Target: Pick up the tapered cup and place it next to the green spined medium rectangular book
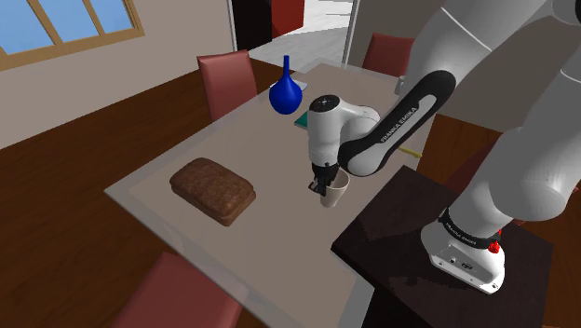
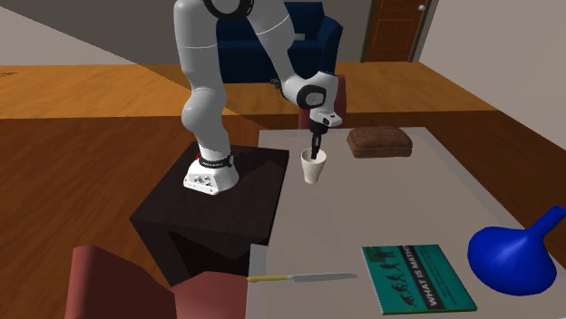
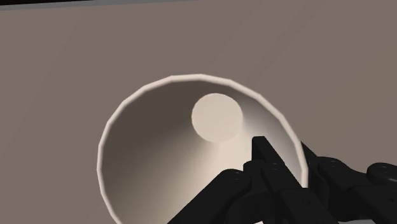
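A cream tapered cup [image 1: 336,193] stands upright on the grey table [image 1: 270,154], at the edge nearest the stand. My black gripper [image 1: 325,185] comes down on the cup's rim from above. In the wrist view the cup [image 3: 159,153] is seen from above, with one finger [image 3: 267,156] inside it and the other outside, the gripper [image 3: 298,164] shut on the cup's wall. The second exterior view has the cup [image 2: 314,169] under the gripper [image 2: 315,152], and a green-covered book [image 2: 417,277] lying flat in the near foreground.
A brown loaf [image 1: 212,189] lies beyond the cup. A blue long-necked vase [image 2: 513,257] stands beside the book, and a knife [image 2: 304,277] lies on the book's other side. Red chairs [image 1: 226,80] surround the table. The dark stand [image 2: 204,204] adjoins the table edge.
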`<action>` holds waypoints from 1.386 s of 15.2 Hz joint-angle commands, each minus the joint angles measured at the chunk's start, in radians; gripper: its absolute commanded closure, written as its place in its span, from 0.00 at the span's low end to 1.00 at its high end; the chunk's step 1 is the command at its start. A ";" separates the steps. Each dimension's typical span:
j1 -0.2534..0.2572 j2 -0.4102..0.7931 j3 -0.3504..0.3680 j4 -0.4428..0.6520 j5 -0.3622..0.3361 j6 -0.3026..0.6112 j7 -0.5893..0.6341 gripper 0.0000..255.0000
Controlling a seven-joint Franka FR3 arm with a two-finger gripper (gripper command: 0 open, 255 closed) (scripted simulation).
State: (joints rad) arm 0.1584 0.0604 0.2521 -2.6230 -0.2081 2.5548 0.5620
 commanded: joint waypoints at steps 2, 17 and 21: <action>0.000 -0.013 0.002 -0.001 0.011 -0.015 -0.009 1.00; 0.015 -0.222 0.004 0.030 0.131 -0.241 -0.111 1.00; 0.020 -0.267 0.000 0.048 0.148 -0.303 -0.128 1.00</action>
State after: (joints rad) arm 0.1782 -0.1911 0.2554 -2.5787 -0.0648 2.2715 0.4419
